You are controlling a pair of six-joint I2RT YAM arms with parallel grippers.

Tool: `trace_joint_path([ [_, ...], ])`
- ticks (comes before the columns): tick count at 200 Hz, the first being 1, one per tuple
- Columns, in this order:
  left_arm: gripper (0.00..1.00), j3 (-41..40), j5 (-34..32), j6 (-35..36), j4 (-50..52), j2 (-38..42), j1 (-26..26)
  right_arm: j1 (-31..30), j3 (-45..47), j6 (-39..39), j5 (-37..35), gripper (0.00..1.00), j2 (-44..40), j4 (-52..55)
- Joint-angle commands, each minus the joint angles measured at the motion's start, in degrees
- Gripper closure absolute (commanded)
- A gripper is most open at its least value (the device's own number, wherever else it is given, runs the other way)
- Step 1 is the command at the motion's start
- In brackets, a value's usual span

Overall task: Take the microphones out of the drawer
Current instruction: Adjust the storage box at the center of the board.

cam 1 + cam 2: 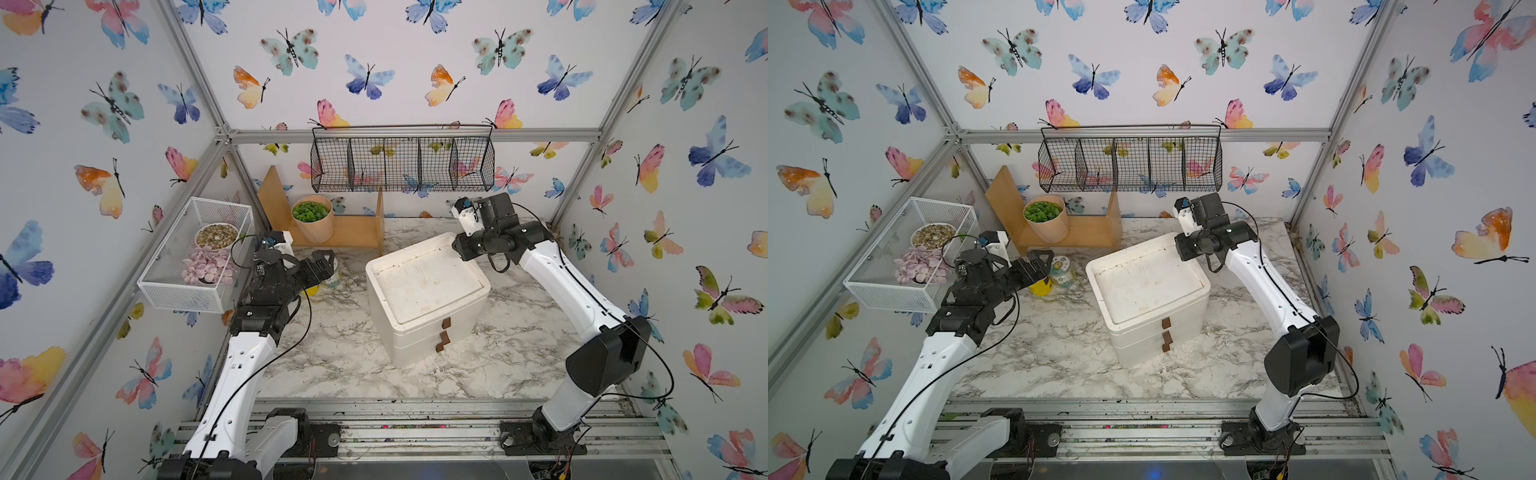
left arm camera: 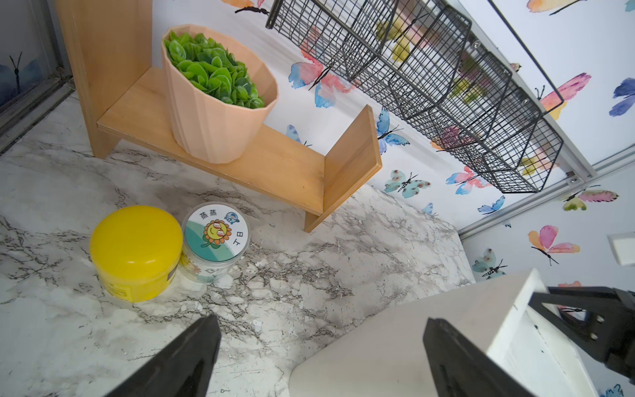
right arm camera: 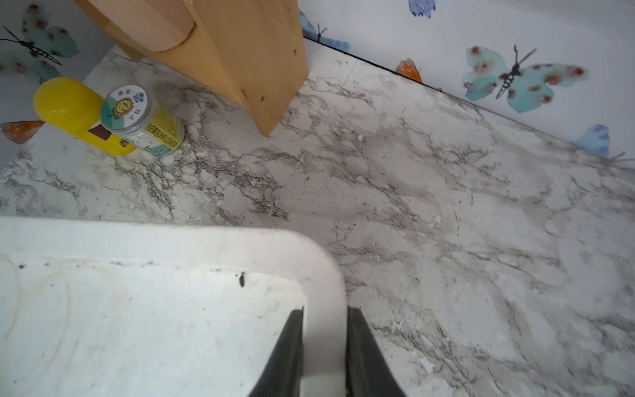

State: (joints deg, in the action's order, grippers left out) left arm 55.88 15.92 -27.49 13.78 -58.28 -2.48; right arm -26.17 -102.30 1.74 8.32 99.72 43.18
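Right wrist: jaws seemingly pinch drawer unit (image 3: 326, 275) rim; jars (image 3: 144, 117) beyond.

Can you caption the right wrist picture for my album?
Right gripper pinching the rim of the white drawer box, yellow jar and wooden shelf beyond.

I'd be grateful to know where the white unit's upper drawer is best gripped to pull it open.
Pinch its small brown handle, coming from the front, the arm-base side: it alone protrudes from the upper drawer's flat face on the white drawer unit.
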Motion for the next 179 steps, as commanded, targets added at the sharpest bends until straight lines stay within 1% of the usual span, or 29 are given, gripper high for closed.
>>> trace_joint_path([
  [1, 0.02, 1.9, 4.0, 0.5, 0.1, 0.1, -0.2, -0.5, -5.0, 3.1, 12.3, 0.77, 4.3, -6.1],
  [22, 0.02, 3.1, 6.6, 2.7, 0.9, -0.3, -0.3, -0.6, -9.5, 4.3, 18.8, 0.78, 8.8, -7.6],
  [49, 0.02, 5.7, 8.5, 6.8, 3.5, -1.4, -0.3, -1.1, -17.8, 4.9, 23.9, 0.78, 14.7, -7.8],
  [72, 0.02, 8.0, 9.7, 9.0, 4.4, -2.8, -0.4, -1.8, -23.7, 4.2, 25.9, 0.78, 19.0, -8.4],
  [90, 0.02, 10.4, 11.2, 9.7, 4.5, -5.0, -0.8, -2.3, -27.1, 3.0, 26.1, 0.75, 21.0, -8.8],
  [93, 0.02, 11.0, 13.1, 9.9, 4.5, -5.7, -0.9, -2.3, -27.3, 2.7, 26.0, 0.73, 21.0, -9.1],
  [96, 0.02, 11.6, 13.5, 10.2, 4.6, -6.4, -1.2, -2.3, -27.3, 2.2, 25.8, 0.71, 21.0, -9.5],
  [108, 0.02, 14.8, 12.4, 11.7, 6.5, -9.2, -3.3, -2.3, -25.8, 0.9, 24.1, 0.62, 19.2, -12.0],
  [113, 0.02, 16.5, 9.1, 12.6, 8.0, -10.5, -4.7, -2.3, -24.4, 0.4, 23.2, 0.59, 17.9, -13.3],
  [123, 0.02, 19.9, 5.4, 15.1, 10.7, -13.4, -7.8, -2.3, -20.9, -0.7, 20.5, 0.54, 14.7, -16.4],
  [130, 0.02, 22.1, 2.9, 16.6, 12.3, -15.3, -10.4, -2.3, -17.8, -1.4, 18.7, 0.48, 12.1, -18.8],
  [138, 0.02, 24.2, 0.7, 17.9, 13.6, -17.3, -12.9, -2.3, -14.0, -2.3, 16.2, 0.42, 8.9, -21.6],
  [159, 0.01, 28.0, -4.5, 20.7, 15.2, -21.6, -18.6, -2.2, -2.7, -5.3, 9.4, 0.3, -0.5, -28.3],
  [172, 0.01, 30.1, -8.7, 22.7, 16.3, -24.2, -21.6, -2.2, 5.5, -7.4, 5.0, 0.17, -6.7, -32.7],
  [175, 0.01, 30.5, -9.4, 23.1, 16.6, -24.9, -22.2, -2.2, 7.3, -7.9, 3.9, 0.13, -8.3, -33.7],
  [179, 0.01, 31.2, -10.5, 23.6, 16.9, -25.7, -23.0, -2.2, 9.8, -8.5, 3.0, 0.05, -10.1, -34.9],
])
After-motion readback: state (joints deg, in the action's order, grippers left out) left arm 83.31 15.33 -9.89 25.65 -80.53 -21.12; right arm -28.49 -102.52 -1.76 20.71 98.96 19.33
